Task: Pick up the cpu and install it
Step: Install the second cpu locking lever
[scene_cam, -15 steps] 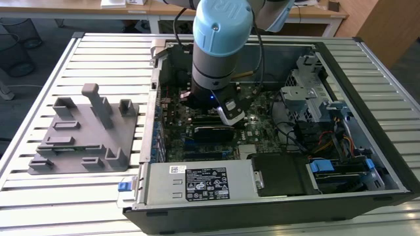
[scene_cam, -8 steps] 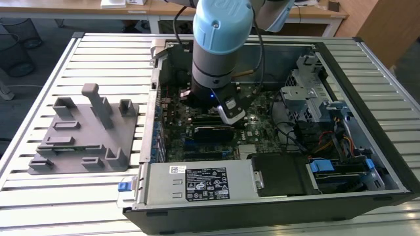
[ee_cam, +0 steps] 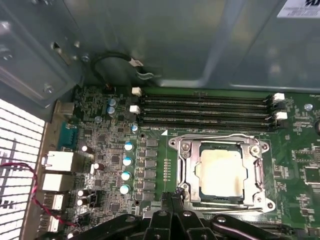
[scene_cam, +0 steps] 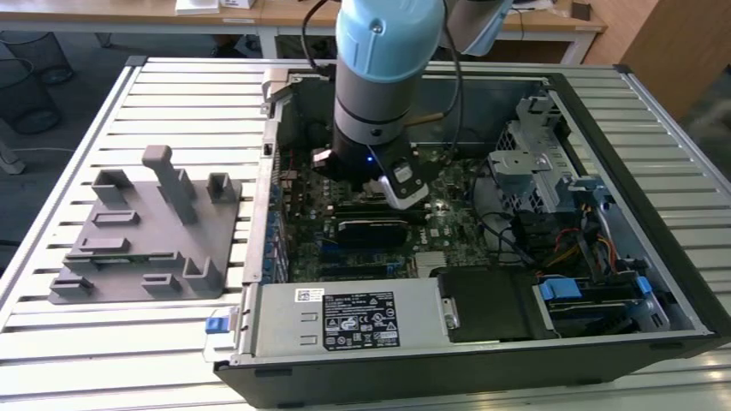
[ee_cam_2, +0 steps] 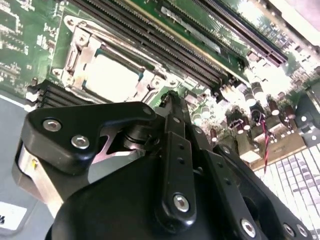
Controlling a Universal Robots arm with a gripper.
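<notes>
The cpu point(ee_cam: 221, 171) lies flat inside the square metal socket frame point(ee_cam: 182, 150) on the green motherboard, its silvery-white top facing up; the second wrist view also shows the cpu point(ee_cam_2: 111, 76). In both wrist views my gripper point(ee_cam: 173, 194) hovers just beside the socket's edge, a little above the board. Its black fingers point(ee_cam_2: 172, 120) come together at the tips and nothing is seen between them. In the exterior view the arm's wrist point(scene_cam: 371, 128) reaches down into the open computer case point(scene_cam: 674, 282) over the board.
A grey plastic fixture point(scene_cam: 149, 231) with upright posts sits on the slatted table at the exterior view's left. Memory slots point(ee_cam: 205, 110) run beside the socket. A power supply point(scene_cam: 342, 321), a drive cage point(scene_cam: 531, 163) and cables crowd the case.
</notes>
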